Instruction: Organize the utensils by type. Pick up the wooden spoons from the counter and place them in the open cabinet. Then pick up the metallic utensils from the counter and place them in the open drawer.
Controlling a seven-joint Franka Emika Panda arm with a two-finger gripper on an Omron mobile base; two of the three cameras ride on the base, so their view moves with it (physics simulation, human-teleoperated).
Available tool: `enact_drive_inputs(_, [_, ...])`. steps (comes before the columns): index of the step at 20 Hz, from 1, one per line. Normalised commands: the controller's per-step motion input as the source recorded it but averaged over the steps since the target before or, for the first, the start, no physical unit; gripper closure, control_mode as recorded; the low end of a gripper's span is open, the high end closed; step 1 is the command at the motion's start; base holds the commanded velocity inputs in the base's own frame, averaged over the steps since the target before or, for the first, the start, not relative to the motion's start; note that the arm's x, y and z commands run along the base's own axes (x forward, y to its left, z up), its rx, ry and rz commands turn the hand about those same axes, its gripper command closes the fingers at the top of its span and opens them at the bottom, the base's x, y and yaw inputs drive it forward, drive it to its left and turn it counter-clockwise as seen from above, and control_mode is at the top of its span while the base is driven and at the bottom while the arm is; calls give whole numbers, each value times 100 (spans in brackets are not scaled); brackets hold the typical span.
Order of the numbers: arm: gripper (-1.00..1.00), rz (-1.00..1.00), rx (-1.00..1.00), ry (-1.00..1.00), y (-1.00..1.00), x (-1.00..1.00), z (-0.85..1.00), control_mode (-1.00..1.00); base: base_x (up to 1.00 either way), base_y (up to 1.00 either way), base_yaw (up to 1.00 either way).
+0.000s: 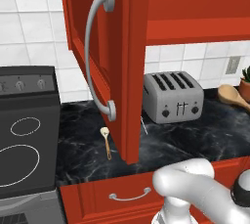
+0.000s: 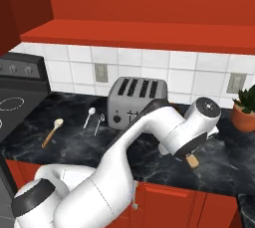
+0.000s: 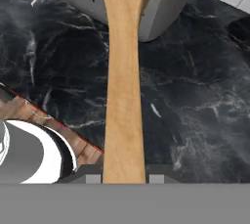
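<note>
You are looking at a home kitchen, rendered rather than real. A glossy black marble worktop (image 1: 205, 137) with white veining runs along a wall of white square tiles (image 2: 149, 75), and a silver four-slot toaster (image 1: 172, 96) stands on it against the far wall. To the left sits a dark stove (image 1: 27, 135) with ringed burners and a row of knobs. Red-orange wall cabinets (image 2: 149, 3) hang above, one door (image 1: 100, 56) swung open with a long curved grey bar handle, and a matching drawer front (image 1: 129, 193) lies below the worktop. Wall sockets (image 2: 101, 72) sit in the tiles, and a potted plant (image 2: 245, 110) stands far right.
</note>
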Motion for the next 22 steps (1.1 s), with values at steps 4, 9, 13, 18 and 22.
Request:
enact_drive_inputs(4, [100, 36, -11, 0, 54, -37, 64, -100, 0, 0, 0])
enact_drive_inputs(9, [100, 24, -6, -9, 46, -39, 59, -100, 0, 0, 0])
enact_drive_inputs(13, [100, 1, 0, -27, 43, -32, 51, -100, 0, 0, 0])
enact_drive_inputs(18, [100, 0, 0, -30, 60, -12, 55, -100, 0, 0, 0])
enact_drive_inputs(22, [100, 0, -2, -6, 77, 1, 59, -100, 0, 0, 0])
